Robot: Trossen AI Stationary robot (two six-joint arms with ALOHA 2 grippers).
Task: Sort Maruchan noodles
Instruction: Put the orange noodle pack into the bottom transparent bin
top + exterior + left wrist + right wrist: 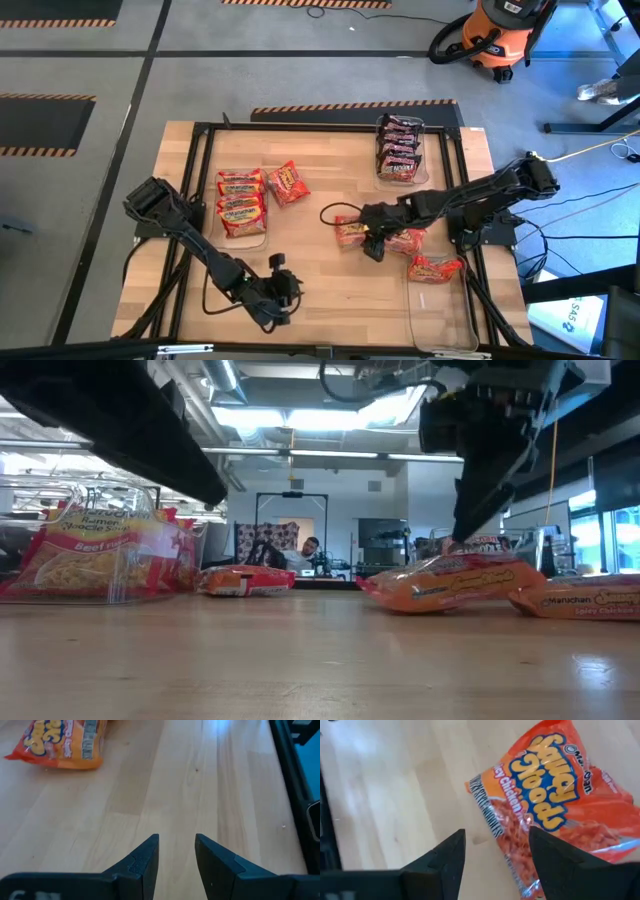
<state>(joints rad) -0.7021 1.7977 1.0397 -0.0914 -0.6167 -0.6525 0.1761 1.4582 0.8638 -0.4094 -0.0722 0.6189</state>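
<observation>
Three orange Maruchan noodle packets lie right of centre: two flat on the wooden table and one in a clear bin. My right gripper (372,243) hangs open over the first, slanting down, with the packet's short end (492,815) below its fingers. Red-and-yellow packets (240,200) fill a clear bin at the left, and an orange one lies loose beside it. Dark maroon packets (400,148) fill a bin at the far right. My left gripper (290,292) waits open over bare wood near the front edge. My right gripper has one finger (555,860) over the orange packet's printed face and the other (447,857) over bare wood beside the packet's short end. Neither finger touches the packet. The packet lies flat on the table (445,582).
A black frame (200,130) runs around the tabletop. A clear bin (445,320) stands at the near right, with the third orange packet at its far end. Bare wood spreads across the middle and front. A person sits in the room beyond the table (310,550).
</observation>
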